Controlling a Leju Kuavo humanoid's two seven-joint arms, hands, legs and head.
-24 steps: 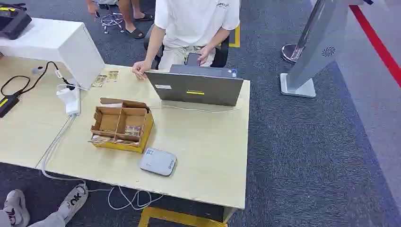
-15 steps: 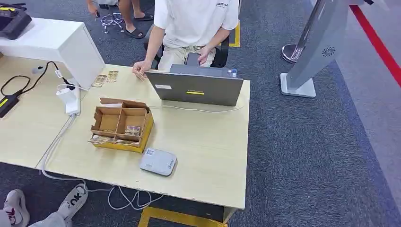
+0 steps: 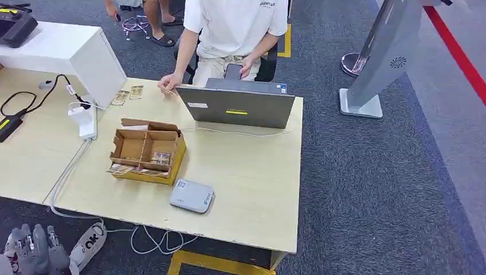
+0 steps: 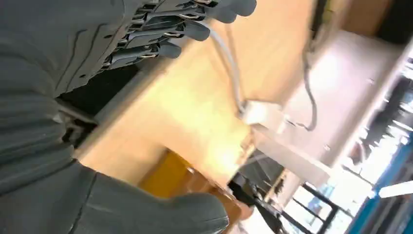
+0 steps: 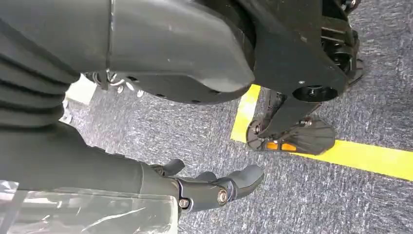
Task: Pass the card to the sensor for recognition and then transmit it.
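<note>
- Hovering below the light wooden table's near edge, the left hand holds nothing, fingers spread.
- Right hand hangs over grey carpet, fingers apart, empty.
- Cards lie in the compartmented cardboard box, beside the flat grey sensor.

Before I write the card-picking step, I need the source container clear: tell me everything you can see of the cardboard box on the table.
The cardboard box is an open-topped brown tray with yellow outer sides, split by cardboard dividers into several compartments. A flap stands up along its far edge. It sits flat on the light wooden table, slightly angled, left of centre. Printed cards lie in a near compartment, and more poke out at its near left corner. The grey sensor pad lies just in front of it, apart. Nothing grips it.
</note>
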